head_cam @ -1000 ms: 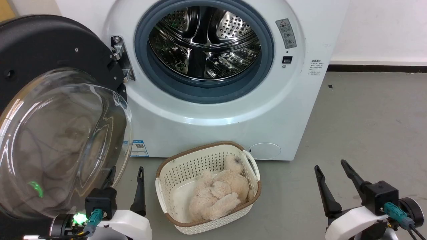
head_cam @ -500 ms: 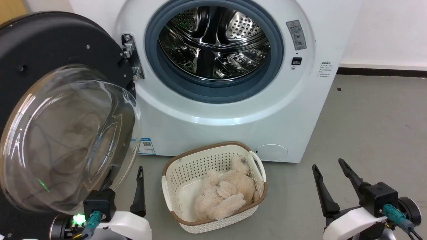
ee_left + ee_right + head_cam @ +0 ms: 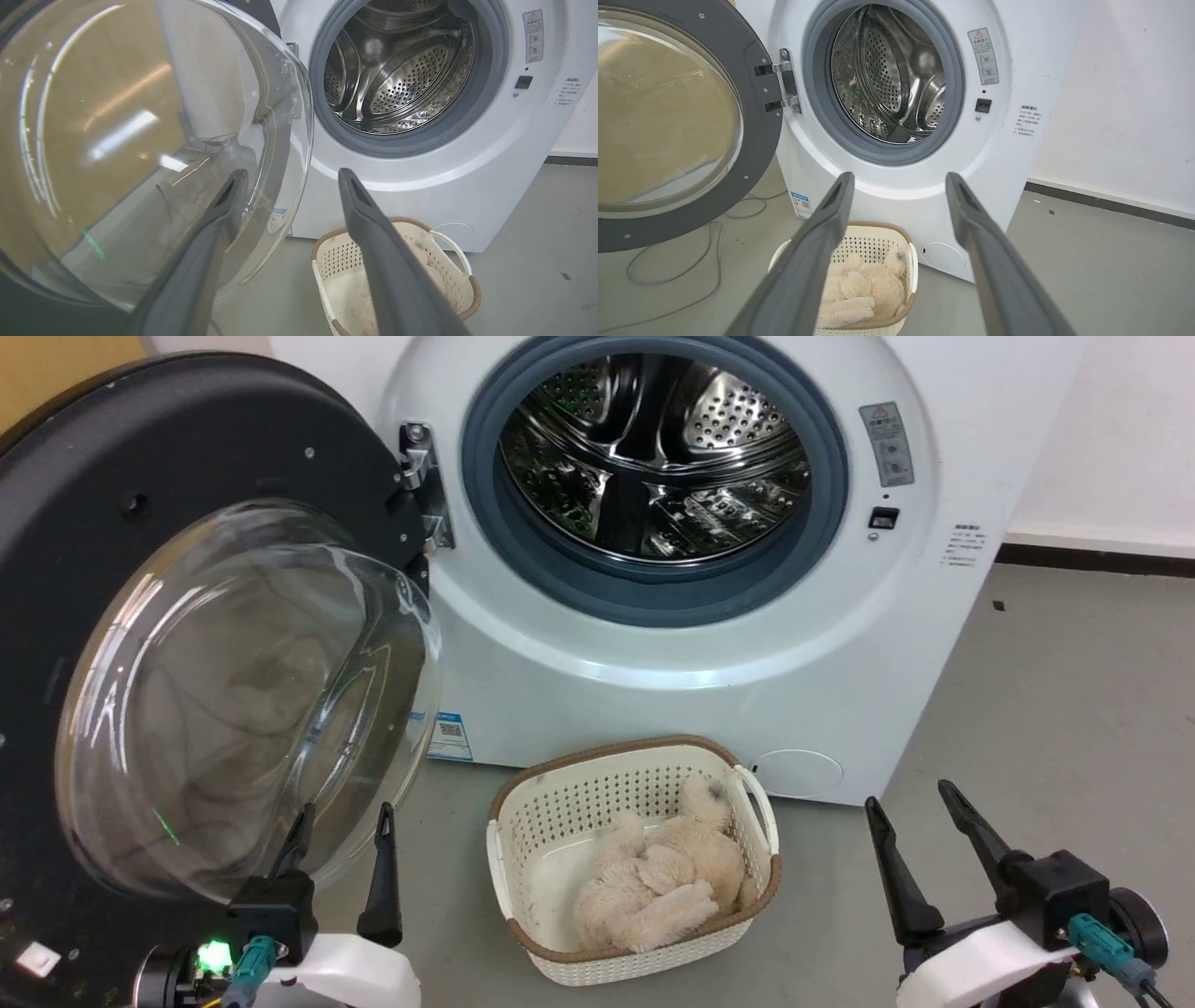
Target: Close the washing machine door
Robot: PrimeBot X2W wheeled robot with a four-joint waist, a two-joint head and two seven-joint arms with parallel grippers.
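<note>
Washing machine door (image 3: 215,644) hangs wide open at the left of the washing machine (image 3: 672,681), its glass bowl just ahead of the spread, empty left gripper (image 3: 344,814), while the equally spread, empty right gripper (image 3: 907,795) sits well apart.

My fingers (image 3: 381,877) are black. The machine (image 3: 672,709) is white, its seal (image 3: 672,602) grey, its drum (image 3: 653,457) shiny steel dotted with holes. The door (image 3: 187,439) is black around clear glass. The basket (image 3: 560,803) is cream, hole-patterned, brown-rimmed; the toy (image 3: 663,887) beige.
</note>
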